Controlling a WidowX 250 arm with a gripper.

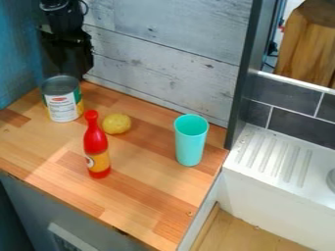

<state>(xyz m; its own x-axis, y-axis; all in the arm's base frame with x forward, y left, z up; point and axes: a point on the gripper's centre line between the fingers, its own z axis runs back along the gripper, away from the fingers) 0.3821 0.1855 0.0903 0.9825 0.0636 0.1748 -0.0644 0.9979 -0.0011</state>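
The black gripper (67, 56) hangs in the upper left, by the back corner of the counter, just above and behind a can (62, 104). The can is upright, with a grey top and a white and green label; whether the gripper touches it I cannot tell. Right of the can lies a round yellow fruit or potato (117, 124). A red bottle (96, 147) with a yellow label stands in front of the yellow item. Farther right is an upright turquoise cup (190, 144), its mouth facing up.
The wooden counter (144, 196) ends at a whitewashed plank wall (163, 54) behind and a blue wall (16, 54) on the left. A dark upright post (247, 73) rises at the back right corner. Beyond the right edge is a white ribbed drainboard (275, 159).
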